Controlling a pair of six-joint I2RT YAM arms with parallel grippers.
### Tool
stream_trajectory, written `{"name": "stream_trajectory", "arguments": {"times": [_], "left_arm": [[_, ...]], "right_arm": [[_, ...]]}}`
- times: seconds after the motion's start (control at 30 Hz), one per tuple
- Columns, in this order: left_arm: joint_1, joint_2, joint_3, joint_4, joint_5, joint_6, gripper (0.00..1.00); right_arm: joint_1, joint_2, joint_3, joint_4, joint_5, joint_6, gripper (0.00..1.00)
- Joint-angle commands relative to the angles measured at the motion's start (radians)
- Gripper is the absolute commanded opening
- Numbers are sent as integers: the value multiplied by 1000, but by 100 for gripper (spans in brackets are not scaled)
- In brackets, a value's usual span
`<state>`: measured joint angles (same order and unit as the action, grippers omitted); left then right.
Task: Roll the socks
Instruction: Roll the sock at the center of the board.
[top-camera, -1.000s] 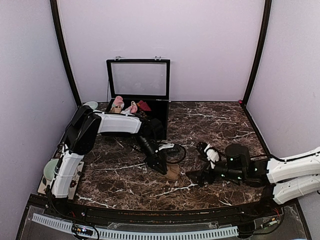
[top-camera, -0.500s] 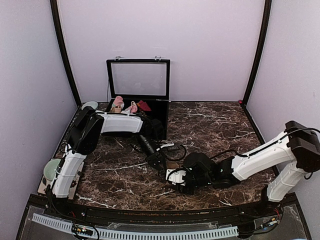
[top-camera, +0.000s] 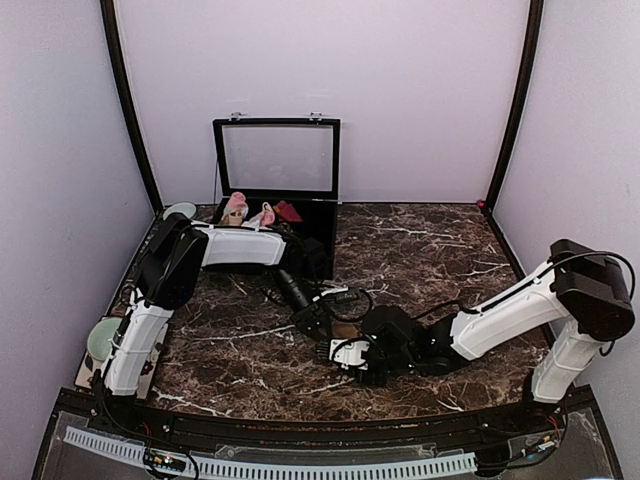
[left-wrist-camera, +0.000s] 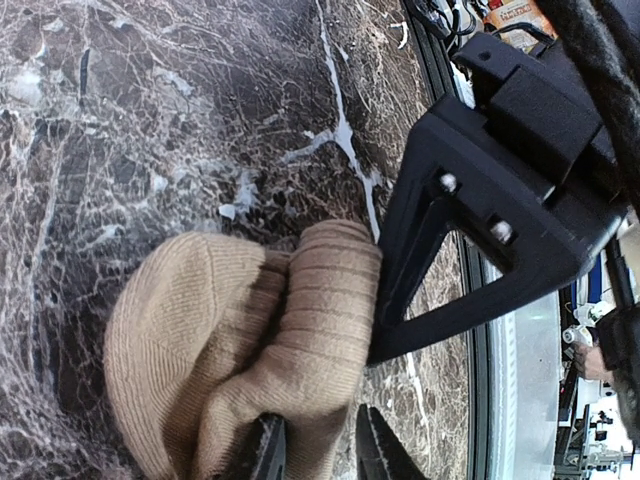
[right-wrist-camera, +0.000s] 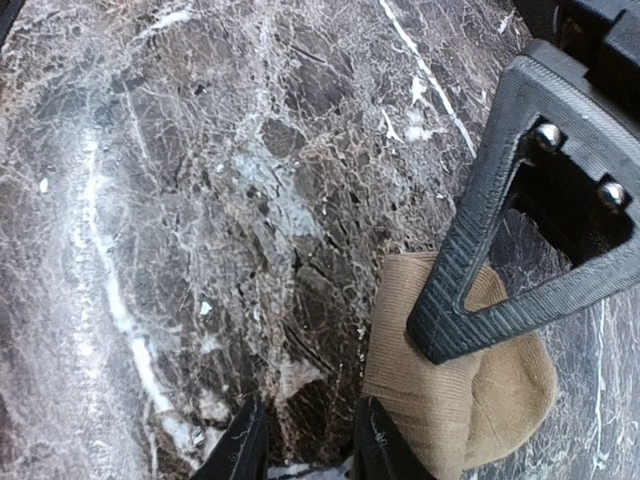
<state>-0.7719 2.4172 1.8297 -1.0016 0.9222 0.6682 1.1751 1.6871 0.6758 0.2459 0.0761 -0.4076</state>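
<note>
Overhead, my left arm reaches in from the left to the centre of the frame. Its wrist view shows the left gripper (left-wrist-camera: 318, 455) clenched on the tan socks (left-wrist-camera: 230, 340), a bunched bundle lying on the marble table (left-wrist-camera: 150, 120) at lower centre. Just right of the bundle, a finger of my right gripper (right-wrist-camera: 305, 450) touches the ribbed cuff. Its jaws stand slightly parted over bare marble, gripping nothing. I judge crowding the main risk: a sideways shove could unroll the bundle or knock the grippers together.
</note>
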Motion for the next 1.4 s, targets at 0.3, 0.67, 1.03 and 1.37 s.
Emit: {"name": "stream_trajectory", "arguments": {"times": [0.3,0.67,1.03,1.37], "left_arm": [[-9,146,-94,-84,-354,-25,28],[-9,142,-89,-75,-360,-27,27],[4,47,-131,-13,-326,-30,32],[68,-272,-324,203,-384,-39,52]], "right_arm": [[-40,-110,30,-35,-88,1,36],[-95,27,11,18,-108,1,30],[-133,82,-50,58,-154,109,0],[-172,223,-3,-36,-298,340,0]]}}
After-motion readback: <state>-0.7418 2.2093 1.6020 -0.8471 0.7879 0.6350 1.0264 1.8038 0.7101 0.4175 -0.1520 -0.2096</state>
